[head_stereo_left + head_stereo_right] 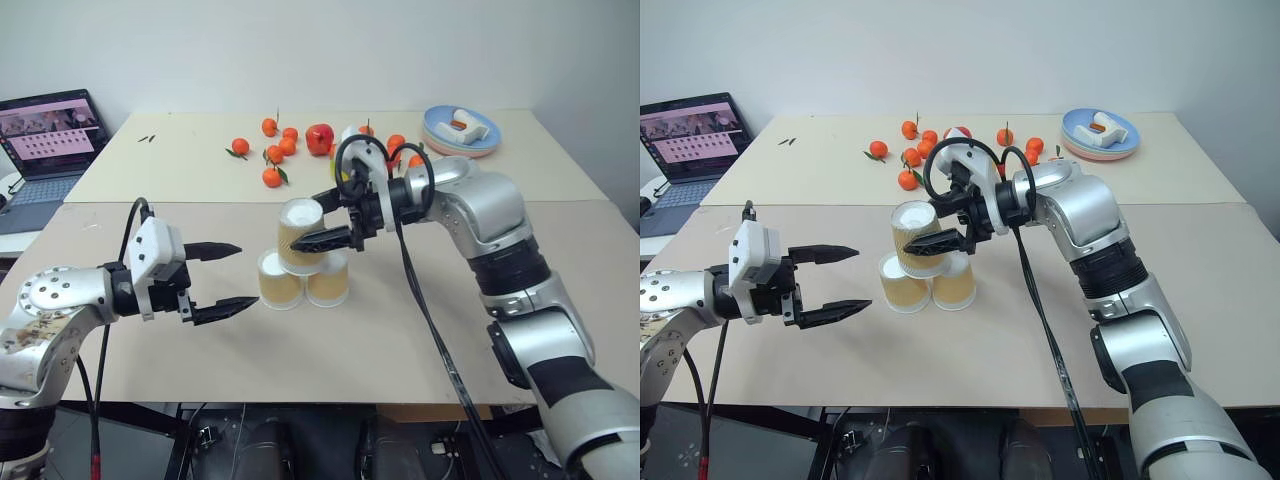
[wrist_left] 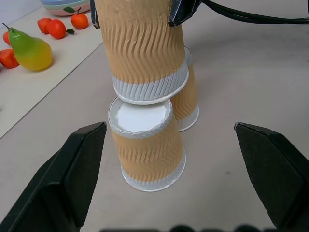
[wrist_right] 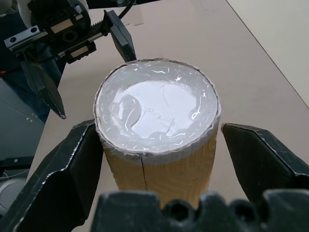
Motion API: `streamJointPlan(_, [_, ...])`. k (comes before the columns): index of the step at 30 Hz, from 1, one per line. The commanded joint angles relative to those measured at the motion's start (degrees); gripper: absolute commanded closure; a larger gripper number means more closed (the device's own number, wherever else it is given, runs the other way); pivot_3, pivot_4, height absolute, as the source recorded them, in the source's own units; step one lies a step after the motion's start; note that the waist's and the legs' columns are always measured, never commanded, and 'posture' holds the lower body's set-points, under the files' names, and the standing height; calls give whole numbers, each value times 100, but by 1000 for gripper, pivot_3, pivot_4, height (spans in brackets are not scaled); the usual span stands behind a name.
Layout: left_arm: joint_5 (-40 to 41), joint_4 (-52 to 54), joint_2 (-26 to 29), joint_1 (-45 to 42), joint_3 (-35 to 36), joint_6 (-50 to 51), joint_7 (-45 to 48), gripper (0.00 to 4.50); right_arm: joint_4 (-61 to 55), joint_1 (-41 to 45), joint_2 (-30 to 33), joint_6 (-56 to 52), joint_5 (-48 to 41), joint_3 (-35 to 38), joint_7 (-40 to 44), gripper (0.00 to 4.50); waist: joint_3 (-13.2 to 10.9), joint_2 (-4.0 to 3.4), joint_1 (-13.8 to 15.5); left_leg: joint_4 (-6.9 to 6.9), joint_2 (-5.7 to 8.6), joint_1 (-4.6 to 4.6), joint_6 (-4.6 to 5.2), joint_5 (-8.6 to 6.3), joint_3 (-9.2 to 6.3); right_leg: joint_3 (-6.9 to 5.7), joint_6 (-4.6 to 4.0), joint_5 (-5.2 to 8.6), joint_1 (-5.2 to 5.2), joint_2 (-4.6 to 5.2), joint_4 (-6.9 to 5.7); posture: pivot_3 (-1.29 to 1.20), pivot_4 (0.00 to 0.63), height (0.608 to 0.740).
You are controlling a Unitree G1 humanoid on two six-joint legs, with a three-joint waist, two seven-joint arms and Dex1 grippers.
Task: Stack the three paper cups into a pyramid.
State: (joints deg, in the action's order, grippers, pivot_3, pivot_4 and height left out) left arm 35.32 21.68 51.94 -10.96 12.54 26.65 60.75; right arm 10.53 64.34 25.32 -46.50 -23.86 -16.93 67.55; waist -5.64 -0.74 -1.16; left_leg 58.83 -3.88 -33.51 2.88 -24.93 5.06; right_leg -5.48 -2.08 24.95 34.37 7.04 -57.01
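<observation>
From the left eye view, two of the paper cups stand upside down and touching on the tan table (image 1: 150,370), the left base cup (image 1: 279,279) and the right base cup (image 1: 328,277), and the top cup (image 1: 298,233) sits inverted across the seam between them, so the pyramid looks built. The right gripper (image 1: 325,215) reaches in from the right with a finger on either side of the top cup, placed there, I judge, because it is the arm that sets this cup down. The left gripper (image 1: 220,281) hovers just to the left of the stack, its jaws spread wide and empty, probably waiting as a guard should the stack tip. Behind, on the far table, lie oranges (image 1: 272,153), an apple (image 1: 320,138) and a stack of plates (image 1: 460,132), with a laptop (image 1: 50,135) off to the left. The left wrist view looks between its own parted fingers at the left base cup, the top cup's rim resting on its white bottom. The right wrist view shows the top cup's white base between its fingers; the jaws stand apart, a gap clear on one side, though whether the other finger is touching the cup wall is hard to tell.
</observation>
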Motion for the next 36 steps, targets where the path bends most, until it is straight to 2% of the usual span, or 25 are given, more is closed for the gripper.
streamJointPlan(1, [62, 103, 70, -110, 138, 34, -31, 0, -272, 408, -27, -335, -479, 582, 72, 59, 0, 0, 5, 0, 0, 0, 0, 0, 0, 0, 0, 0, 0, 0, 0, 0, 150, 638])
streamJointPlan(9, [55, 86, 39, -121, 136, 48, -82, 0, -128, 1164, 65, -1077, -1145, 1450, -210, 59, -2, -2, 9, -3, 0, 1, 0, 0, -1, -1, -1, 1, -1, 1, 3, 0, 150, 638])
streamJointPlan(12, [246, 142, -107, -35, 376, 317, -468, 0, 457, 1551, 83, -1305, -1364, 2320, -960, 59, -2, -2, 12, -2, 2, 0, 0, 0, -1, -1, -1, 0, -1, 6, 0, 0, 150, 638])
streamJointPlan(14, [411, 195, -320, 59, 670, 585, -984, 0, 926, 1596, 247, -1022, -1111, 2724, -1660, 59, -2, -2, 26, -1, 2, 0, -1, 1, -1, -1, -1, 0, -1, 8, -2, 0, 150, 638])
streamJointPlan(17, [326, 294, -865, 349, 1208, 767, -2057, 0, 1337, 939, 776, 88, 65, 2654, -2851, 59, 3, 6, 52, -3, 2, 2, -2, 1, -3, 3, -1, 1, -8, 12, 4, 0, 150, 638])
streamJointPlan(20, [147, 410, -1326, 607, 1458, 721, -2778, 0, 1586, 213, 1103, 721, 890, 2538, -3827, 59, 12, 20, 68, -7, 6, -4, -2, 1, -1, 22, 4, -1, -17, 12, 20, 0, 150, 638])
streamJointPlan(22, [-74, 299, -1864, 720, 1529, 553, -3461, 0, 1692, -611, 1278, 1205, 1594, 2398, -4646, 59, 15, 11, 60, -5, 12, -14, -8, 4, 9, 32, 12, -6, -9, 20, 17, 0, 150, 638])
streamJointPlan(26, [-770, -232, -2639, 530, 1456, 229, -4627, 0, 2007, -1677, 1072, 1768, 2034, 2629, -5763, 59, 16, 6, 56, 0, 10, -38, -42, 24, 23, 44, 25, -5, 20, 24, -7, 0, 150, 638])
streamJointPlan(30, [-1520, -938, -3024, 193, 1359, -324, -5457, 0, 1973, -2262, 855, 2441, 2310, 2527, -6132, 59, 17, 6, 2, 1, 4, -60, -40, 46, 23, 58, 23, -4, 32, 4, -32, 0, 150, 638])
streamJointPlan(31, [-1682, -1135, -3072, 105, 1369, -498, -5621, 0, 1946, -2353, 791, 2562, 2327, 2517, -6171, 59, 17, 6, -5, 3, 4, -60, -10, 30, 23, 62, 23, -4, 34, 0, -41, 0, 150, 638])
streamJointPlan(36, [-2084, -2539, -3140, -646, 1689, -1262, -6490, 0, 1560, -2830, 104, 2781, 2080, 2660, -6306, 59, 25, 18, -9, 25, -9, -56, 4, 22, 12, 85, 17, -2, 35, -43, -64, 0, 150, 638])
